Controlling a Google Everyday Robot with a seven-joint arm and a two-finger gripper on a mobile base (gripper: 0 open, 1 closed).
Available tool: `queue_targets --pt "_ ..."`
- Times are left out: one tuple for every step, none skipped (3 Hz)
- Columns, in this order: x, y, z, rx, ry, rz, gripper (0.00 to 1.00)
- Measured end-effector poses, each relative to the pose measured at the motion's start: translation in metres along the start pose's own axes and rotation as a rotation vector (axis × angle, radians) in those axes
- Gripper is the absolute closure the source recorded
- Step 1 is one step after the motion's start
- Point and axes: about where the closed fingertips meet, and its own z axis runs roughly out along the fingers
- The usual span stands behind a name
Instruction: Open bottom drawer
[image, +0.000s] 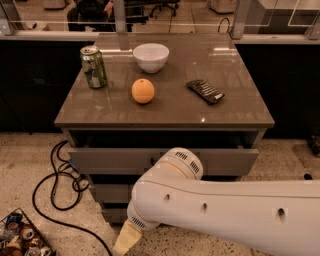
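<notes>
The grey cabinet has three drawers in its front. The bottom drawer shows only as a small strip of grey front at the left; the rest, and its handle, are hidden behind my white arm. My gripper hangs low at the frame's bottom edge, just below and in front of the bottom drawer's left part. Whether it touches the drawer is hidden. The top drawer stands slightly out from the cabinet, with the middle drawer below it.
On the cabinet top stand a green can, a white bowl, an orange and a dark packet. A black cable loops on the floor at the left. A wire basket of cans sits bottom left.
</notes>
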Motion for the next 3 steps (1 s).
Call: queue_targets --pt "0.012 -0.005 -0.005 0.019 0.034 0.0 0.0" --pt "0.038 -0.012 -0.013 0.034 0.111 -0.01 0.0" --pt "0.081 -0.019 -0.026 0.035 0.17 -0.009 0.0"
